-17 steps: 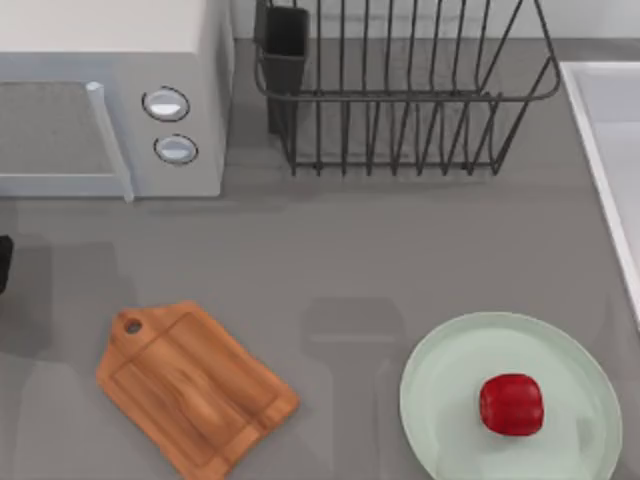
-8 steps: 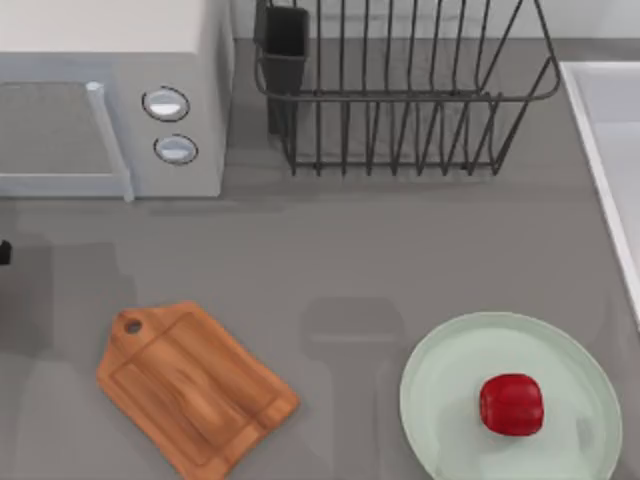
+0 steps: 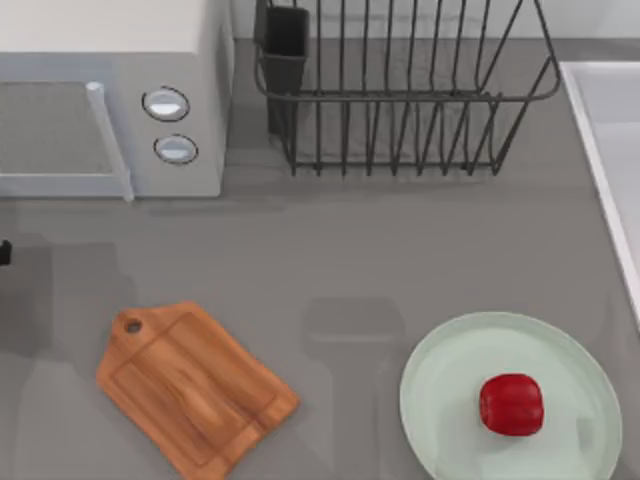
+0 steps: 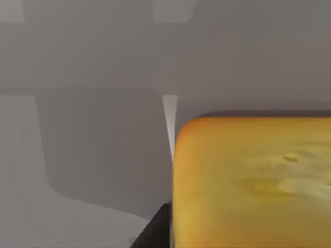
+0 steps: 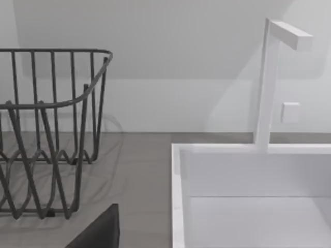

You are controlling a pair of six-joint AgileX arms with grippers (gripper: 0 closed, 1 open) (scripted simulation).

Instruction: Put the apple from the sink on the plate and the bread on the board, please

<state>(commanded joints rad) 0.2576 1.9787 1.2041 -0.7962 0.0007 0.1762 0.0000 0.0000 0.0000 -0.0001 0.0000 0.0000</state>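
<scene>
Apple is seen resting on the plate, at about its centre. Board lies bare at the bench's near left, handle end toward the microwave. Dish rack stands behind, sink cut off at the right edge.

Bread is viewed close against the left tool's camera, partly cropped; whether it is gripped cannot be told. Open bench lies beyond it.

From the right tool, rack, sink rim and faucet are seen ahead; its grip state cannot be told.

Apple on plate, right of the board.
</scene>
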